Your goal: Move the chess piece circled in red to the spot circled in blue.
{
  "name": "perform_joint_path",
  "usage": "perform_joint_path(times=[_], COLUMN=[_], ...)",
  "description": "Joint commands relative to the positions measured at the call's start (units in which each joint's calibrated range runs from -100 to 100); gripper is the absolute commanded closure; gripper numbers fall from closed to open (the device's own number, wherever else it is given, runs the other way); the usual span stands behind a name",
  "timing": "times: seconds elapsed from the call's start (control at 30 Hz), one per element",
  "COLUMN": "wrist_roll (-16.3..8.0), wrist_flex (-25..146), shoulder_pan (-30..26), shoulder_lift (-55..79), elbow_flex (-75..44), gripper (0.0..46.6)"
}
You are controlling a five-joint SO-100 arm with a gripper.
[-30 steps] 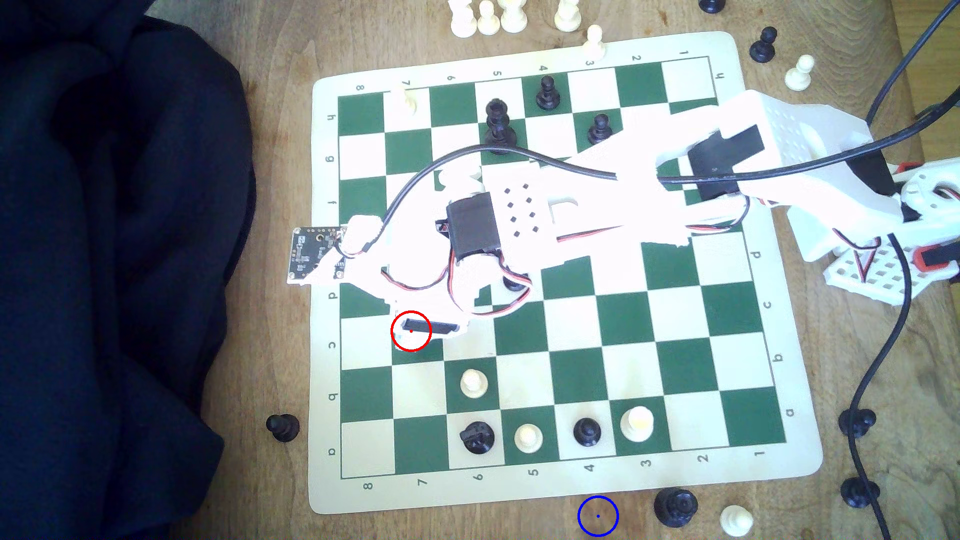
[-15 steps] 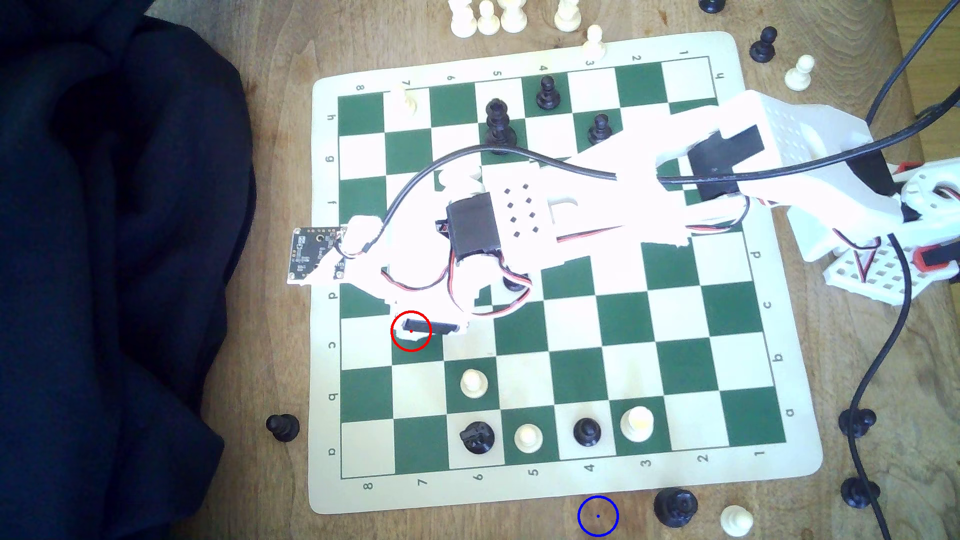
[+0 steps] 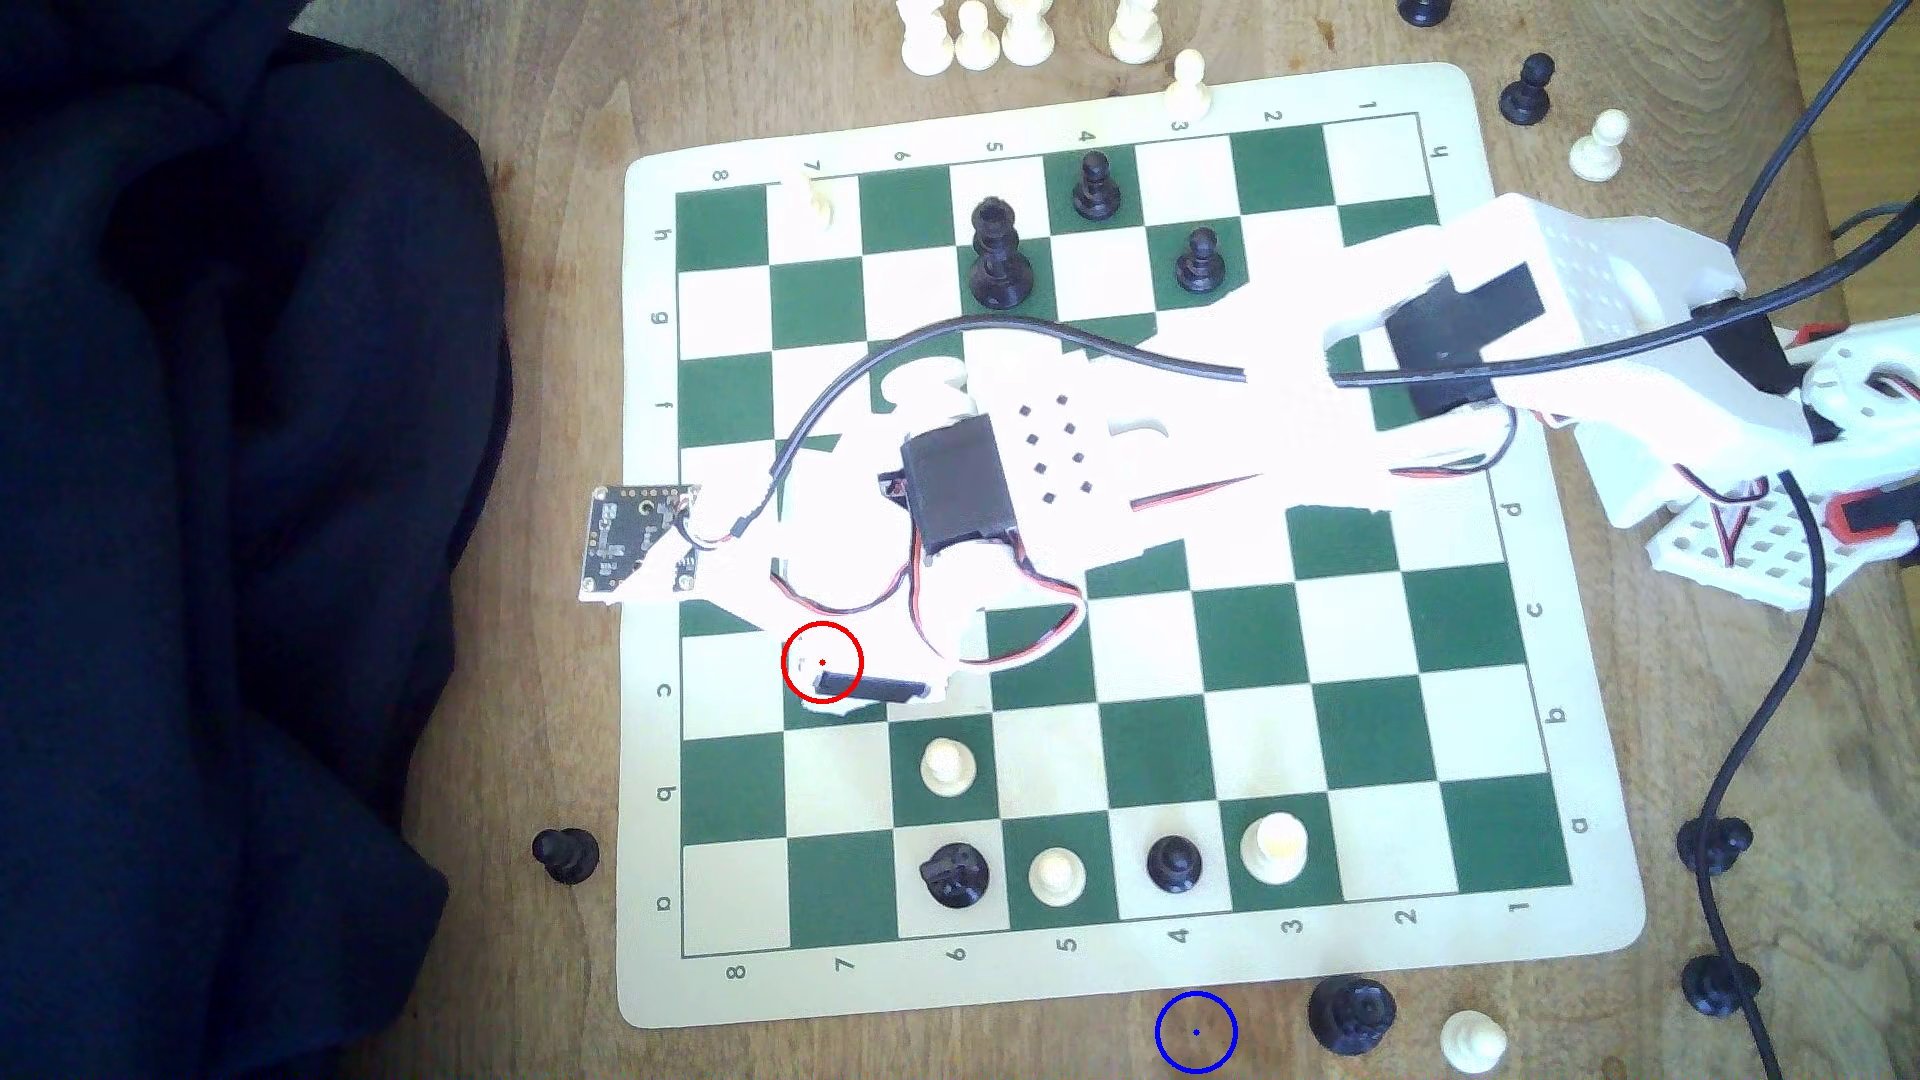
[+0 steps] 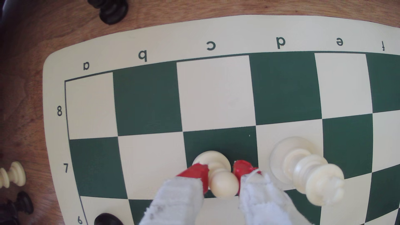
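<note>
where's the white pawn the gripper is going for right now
In the wrist view the white pawn stands on green square c7, between the gripper's red-tipped fingers, next to a taller white piece on d7.

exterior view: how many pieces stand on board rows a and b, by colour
white pieces: 3
black pieces: 2
total: 5
</note>
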Motion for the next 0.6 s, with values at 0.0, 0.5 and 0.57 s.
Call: perform_joint_path(times=[0.0,0.5,0.57], wrist_roll=[-0.05,2.93,3.47], wrist_flex=[1.60,-4.46,-5.12], shoulder_pan=[-0.90,-16.70,-19.13], shoulder_lift=[-12.13,-49.73,-51.68], elbow_flex=[-3.32,43.28,46.45], gripper=[45.5,46.3,46.3])
